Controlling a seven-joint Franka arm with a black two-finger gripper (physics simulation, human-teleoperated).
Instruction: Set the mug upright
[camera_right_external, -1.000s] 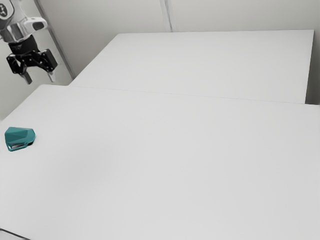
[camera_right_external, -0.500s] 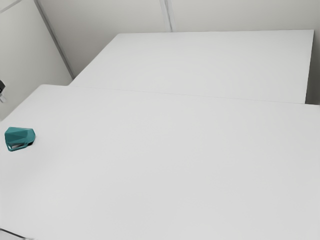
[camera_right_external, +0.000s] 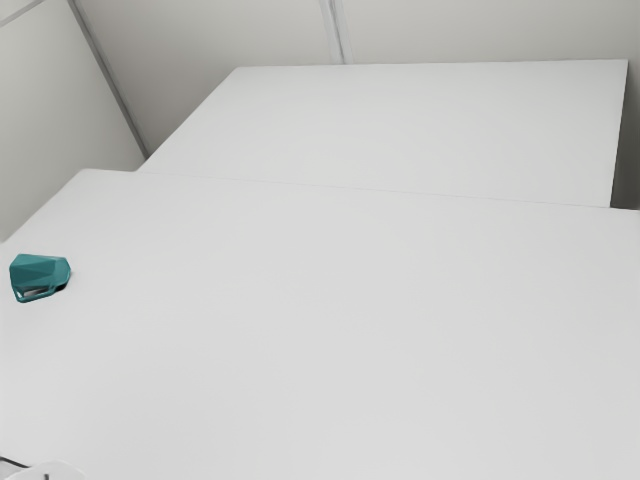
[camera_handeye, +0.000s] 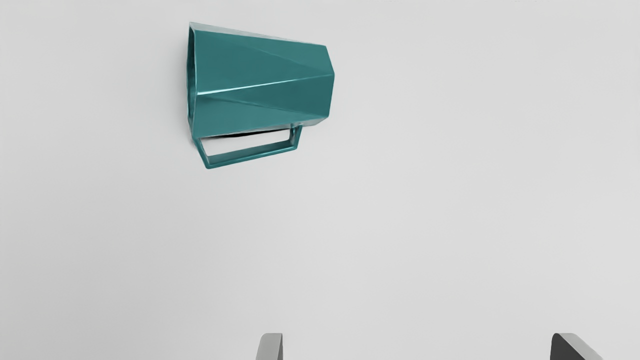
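A teal faceted mug (camera_right_external: 40, 277) lies on its side on the white table, at the exterior view's left edge. In the wrist view the mug (camera_handeye: 260, 82) shows its long faceted side, with the open rim at one end, the base at the other and the angular handle along one side. My gripper (camera_handeye: 419, 346) stands open, its two fingertips wide apart with bare table surface between them. The mug is apart from both fingers, beyond the tips and nearer the line of one finger than the other.
The white table (camera_right_external: 330, 330) extends far toward the exterior view's right, with a second white surface (camera_right_external: 400, 130) behind it and pale walls around. A white rounded shape (camera_right_external: 50, 472) and a dark cable cut into the bottom left corner.
The arm and gripper, at the exterior view's upper left a second ago, have moved out past its left edge. A white rounded shape has come in at the bottom left. The mug has stayed put.
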